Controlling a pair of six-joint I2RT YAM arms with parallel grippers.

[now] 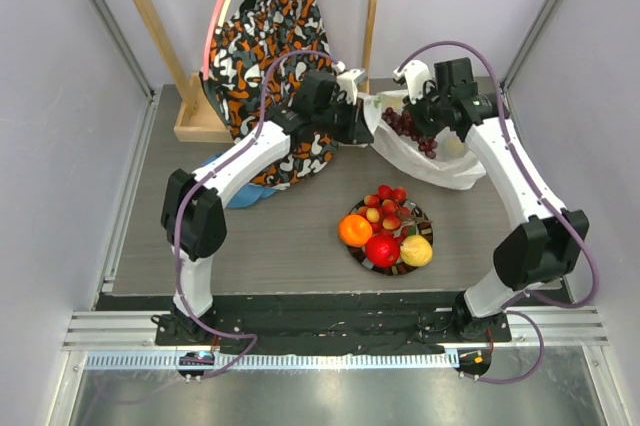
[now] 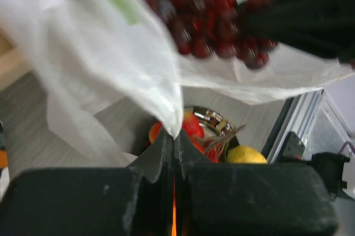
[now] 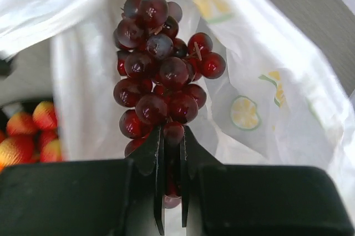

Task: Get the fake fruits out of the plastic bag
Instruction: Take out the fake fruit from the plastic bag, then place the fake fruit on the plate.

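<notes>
The translucent white plastic bag [image 1: 440, 168] lies at the back right of the table, its mouth held up. My left gripper [image 2: 173, 136] is shut on a fold of the plastic bag [image 2: 111, 75] at its left rim. My right gripper [image 3: 173, 133] is shut on the dark red grape bunch [image 3: 158, 75], which hangs in the bag's mouth with the plastic bag [image 3: 277, 97] behind it. In the top view the grape bunch [image 1: 408, 128] shows just left of the right gripper [image 1: 430, 116]. An orange [image 1: 354, 230], red apple [image 1: 383, 250], lemon [image 1: 416, 250] and strawberries [image 1: 386, 206] lie on the plate.
The round dark-rimmed plate [image 1: 357, 253] sits mid-table in front of the bag. An orange-black-white patterned cloth [image 1: 265, 36] hangs on a wooden stand [image 1: 195, 116] at the back left, with a blue cloth [image 1: 240, 196] under the left arm.
</notes>
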